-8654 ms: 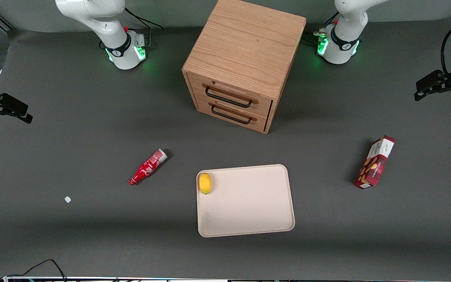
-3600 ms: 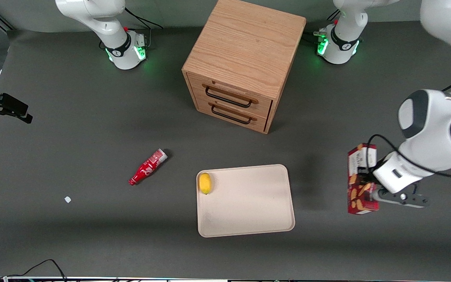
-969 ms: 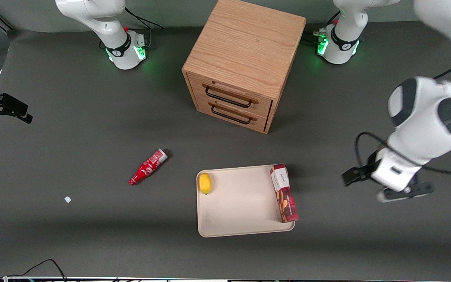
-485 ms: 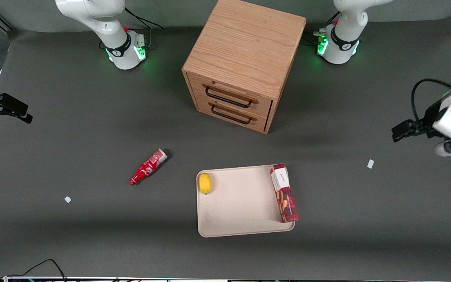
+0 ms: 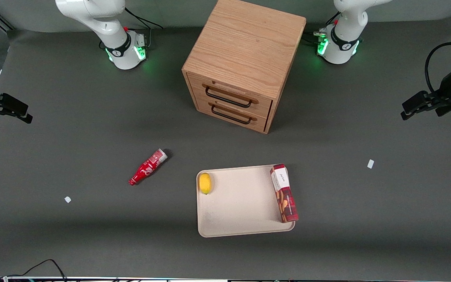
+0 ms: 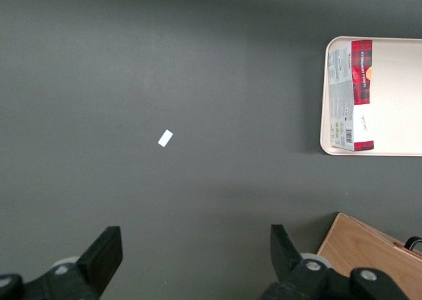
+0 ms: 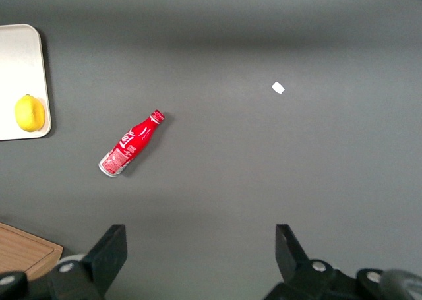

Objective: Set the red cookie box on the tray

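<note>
Grey table (image 5: 92, 129), tool (image 6: 191, 264) apparently spread.

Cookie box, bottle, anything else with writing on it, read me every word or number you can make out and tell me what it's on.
red cookie box on the tray: a script word on the white end panel and small print beside a barcode, too small to read.
red bottle: white script on the label, too blurred to read.
Wooden drawer cabinet, lemon, gripper: no text.
</note>
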`<control>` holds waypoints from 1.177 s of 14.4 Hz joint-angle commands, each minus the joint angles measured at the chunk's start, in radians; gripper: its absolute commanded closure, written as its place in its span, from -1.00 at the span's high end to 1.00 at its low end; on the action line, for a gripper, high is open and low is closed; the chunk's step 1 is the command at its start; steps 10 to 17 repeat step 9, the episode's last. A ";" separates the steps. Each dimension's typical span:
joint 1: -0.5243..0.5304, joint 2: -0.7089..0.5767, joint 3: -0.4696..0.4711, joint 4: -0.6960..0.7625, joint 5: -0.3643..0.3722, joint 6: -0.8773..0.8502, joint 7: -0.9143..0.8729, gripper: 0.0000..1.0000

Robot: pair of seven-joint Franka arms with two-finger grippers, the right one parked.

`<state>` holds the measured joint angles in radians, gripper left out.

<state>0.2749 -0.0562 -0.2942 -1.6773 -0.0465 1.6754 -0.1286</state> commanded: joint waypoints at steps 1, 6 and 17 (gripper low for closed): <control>0.020 -0.031 -0.011 -0.030 -0.018 -0.008 0.021 1.00; 0.018 -0.027 -0.011 -0.029 -0.013 -0.020 0.024 1.00; 0.018 -0.019 -0.011 -0.028 -0.009 -0.020 0.029 1.00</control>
